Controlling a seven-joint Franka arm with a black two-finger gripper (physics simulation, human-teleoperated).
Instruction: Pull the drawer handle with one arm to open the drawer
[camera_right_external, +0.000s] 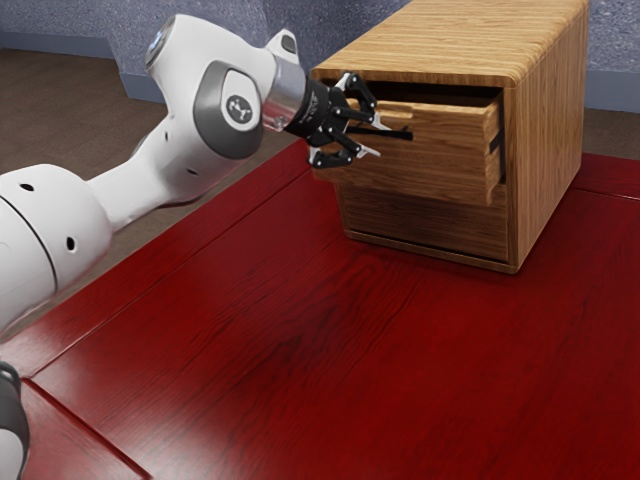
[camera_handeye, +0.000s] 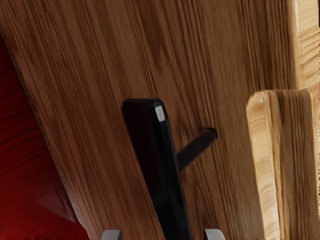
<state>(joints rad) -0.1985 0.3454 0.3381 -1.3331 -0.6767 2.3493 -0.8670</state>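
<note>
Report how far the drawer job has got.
Done: the drawer stands a little way out of the cabinet. In hand: the gripper is at the handle, jaws either side of the bar with gaps, not clamped. Left: pulling the drawer out further.

Before me spreads a glossy dark-red wooden table (camera_right_external: 300, 350), its boards parted by thin diagonal grooves. My wrist view catches the same red table (camera_handeye: 20, 170). Beyond its far edge a brown floor (camera_right_external: 60, 100) meets a speckled grey-blue wall (camera_right_external: 100, 18) along a dark baseboard (camera_right_external: 50, 43).
</note>
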